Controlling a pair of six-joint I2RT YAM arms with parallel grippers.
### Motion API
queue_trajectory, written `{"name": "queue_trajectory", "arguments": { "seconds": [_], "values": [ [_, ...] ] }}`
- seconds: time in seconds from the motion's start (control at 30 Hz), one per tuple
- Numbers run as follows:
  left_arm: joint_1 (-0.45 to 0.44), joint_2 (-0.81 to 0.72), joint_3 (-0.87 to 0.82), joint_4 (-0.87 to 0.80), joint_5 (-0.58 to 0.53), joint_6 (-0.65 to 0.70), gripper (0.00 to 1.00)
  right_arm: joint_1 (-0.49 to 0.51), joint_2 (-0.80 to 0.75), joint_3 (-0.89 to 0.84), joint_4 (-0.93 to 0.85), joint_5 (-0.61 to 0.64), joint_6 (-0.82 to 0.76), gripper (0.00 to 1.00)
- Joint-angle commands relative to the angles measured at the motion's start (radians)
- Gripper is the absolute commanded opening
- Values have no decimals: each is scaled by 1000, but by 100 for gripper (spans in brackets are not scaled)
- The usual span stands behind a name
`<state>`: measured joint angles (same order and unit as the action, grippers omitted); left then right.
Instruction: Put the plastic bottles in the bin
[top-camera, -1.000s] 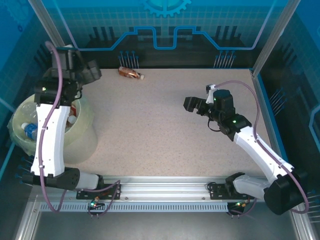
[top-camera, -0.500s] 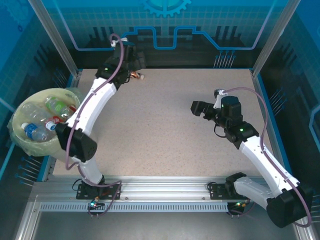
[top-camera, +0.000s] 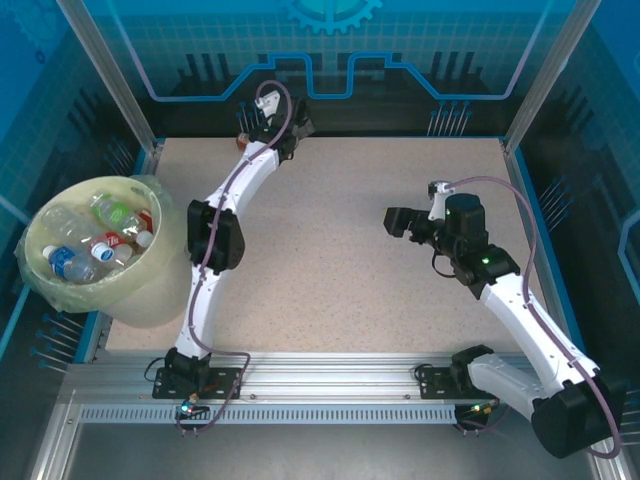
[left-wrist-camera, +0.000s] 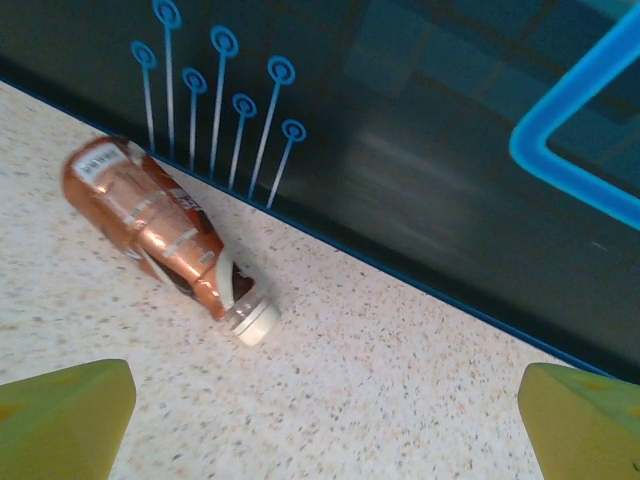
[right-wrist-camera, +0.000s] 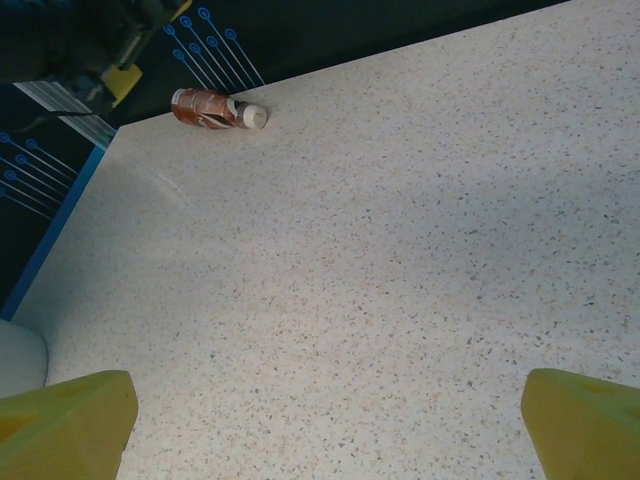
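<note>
One brown bottle (left-wrist-camera: 165, 235) lies by the far wall of the table (left-wrist-camera: 400, 380) — the rest seem to be in the bin (top-camera: 150, 300). From the bin the left gripper (left-wrist-camera: 325, 415) has swung out to it, wide open, empty; the right gripper (right-wrist-camera: 320, 420) is wide open and empty too.

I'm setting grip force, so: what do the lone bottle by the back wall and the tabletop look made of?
Bottle: likely thin plastic under a glossy copper-brown wrap label, creased and glinting; its white cap looks matte plastic. Tabletop: hard, matte, speckled beige, perhaps laminate or stone composite.
</note>
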<state>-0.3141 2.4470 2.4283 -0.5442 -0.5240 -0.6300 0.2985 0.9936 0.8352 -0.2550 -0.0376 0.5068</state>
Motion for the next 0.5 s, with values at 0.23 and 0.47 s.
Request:
{"name": "queue_trajectory", "arguments": {
  "seconds": [0.23,0.47],
  "values": [
    [90,267,271,-42,153,-100,99,-33,74,39,15,-28,-40,100],
    [137,371,289,-18,269,-141,99,-37,167,89,36,-39,-46,100]
  ]
}}
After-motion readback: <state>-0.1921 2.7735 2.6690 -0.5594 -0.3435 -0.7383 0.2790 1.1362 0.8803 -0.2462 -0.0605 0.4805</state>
